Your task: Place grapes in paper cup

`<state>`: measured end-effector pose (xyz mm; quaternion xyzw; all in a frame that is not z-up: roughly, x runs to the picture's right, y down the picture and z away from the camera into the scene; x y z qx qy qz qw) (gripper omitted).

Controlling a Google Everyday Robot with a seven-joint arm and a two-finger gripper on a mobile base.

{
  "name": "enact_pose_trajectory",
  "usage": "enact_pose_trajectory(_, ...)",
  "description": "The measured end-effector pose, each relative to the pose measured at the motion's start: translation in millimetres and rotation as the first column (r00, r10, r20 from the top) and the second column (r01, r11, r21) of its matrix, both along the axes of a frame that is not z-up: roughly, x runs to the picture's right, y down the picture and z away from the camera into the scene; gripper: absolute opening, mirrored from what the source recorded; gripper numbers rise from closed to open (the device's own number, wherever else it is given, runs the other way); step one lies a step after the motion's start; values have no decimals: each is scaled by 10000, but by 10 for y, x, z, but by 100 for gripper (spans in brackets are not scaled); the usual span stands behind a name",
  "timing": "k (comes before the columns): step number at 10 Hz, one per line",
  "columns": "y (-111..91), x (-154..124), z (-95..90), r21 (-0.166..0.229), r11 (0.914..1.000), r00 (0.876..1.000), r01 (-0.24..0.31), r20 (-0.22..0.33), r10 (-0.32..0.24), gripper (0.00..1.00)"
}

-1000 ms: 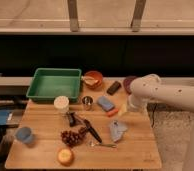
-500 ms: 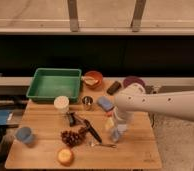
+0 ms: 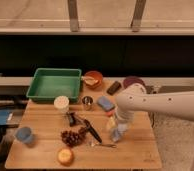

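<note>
Dim room, soft and grainy view.
Overhead light warms the table [image 3: 140, 150]; the gripper [image 3: 117, 131], low over its right half, looks blurred.

On the wooden worktop [image 3: 140, 150] the grapes [image 3: 71, 137] lie at about 6 o'clock from the paper cup [image 3: 62, 104], apart from it. A metal cup [image 3: 87, 102] stands at 3 o'clock of the paper cup, a green tray [image 3: 54, 82] at 12. The white arm [image 3: 160, 102] reaches in from the right and bends down; its hand [image 3: 116, 125] hangs at 3 o'clock of the grapes, fingers spread, over a pale blue item [image 3: 121, 134]. An orange fruit [image 3: 65, 156] sits at 6 o'clock of the grapes, a blue cup [image 3: 24, 135] at 9
</note>
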<state>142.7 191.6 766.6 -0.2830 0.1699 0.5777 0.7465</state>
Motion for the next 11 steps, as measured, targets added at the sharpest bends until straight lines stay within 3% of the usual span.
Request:
enact_pose_trajectory(2,-87,-109,-13,171,9992,9988,360,322,-365,80)
enact_pose_trajectory(5,-303,-671,-65,671,9899,9844,1251,1159,-1322,80)
enact_pose_trajectory(7,-359,-1117,-119,940,9746,9588,2034,1826,-2177,80)
enact_pose_trajectory(9,-264,-1582,-256,1194,9506,9163,2865,2556,-3083,80)
enact_pose_trajectory(11,-86,-1879,-451,1467,9221,8675,3582,3128,-3868,80)
